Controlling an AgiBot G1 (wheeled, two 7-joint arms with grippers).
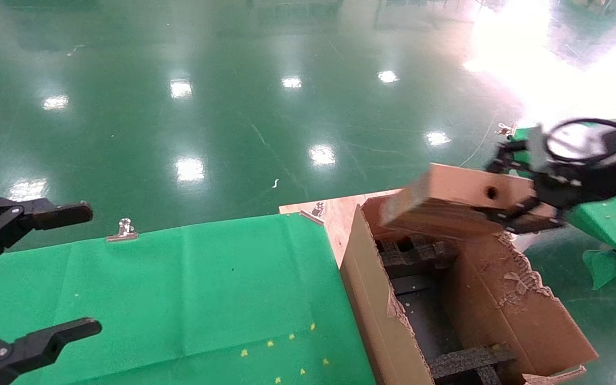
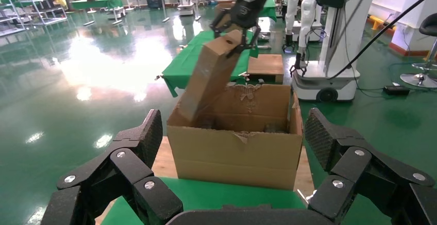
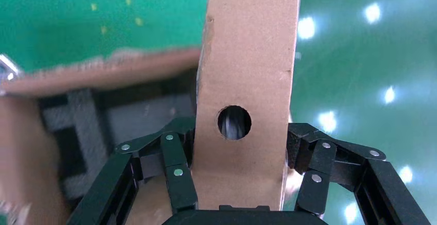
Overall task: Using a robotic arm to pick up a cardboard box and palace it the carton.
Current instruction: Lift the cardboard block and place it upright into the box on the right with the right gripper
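Brown small box: we see the flat rectangular brown cardboard box (image 1: 457,206) tilted over the far end of the carton, its lower end dipping just inside the opening and the end with the round hole uppermost.
Right gripper: the black multi-link right gripper (image 1: 519,200) is clamped on the cardboard box near the holed end; in the right wrist view its fingers (image 3: 172,171) press on both broad faces.
Carton: the large brown corrugated carton (image 1: 377,315) with ragged torn flaps stands on the bare wooden end of the green-clothed table (image 1: 179,299); black foam inserts (image 1: 415,254) sit inside.
Step in hand: we judge it to be lowering the box into the carton.
How to do it well: we would bring the box down slowly along its own tilt, aiming for the gap between the foam pieces, and loosen the grip only once its low end is supported.
Risk: we think the torn flap edge (image 1: 522,278) or the foam could catch a corner and twist the box in the fingers.
Left gripper: the all-black left gripper (image 1: 24,278) hangs spread wide and empty over the table's near left, idle.
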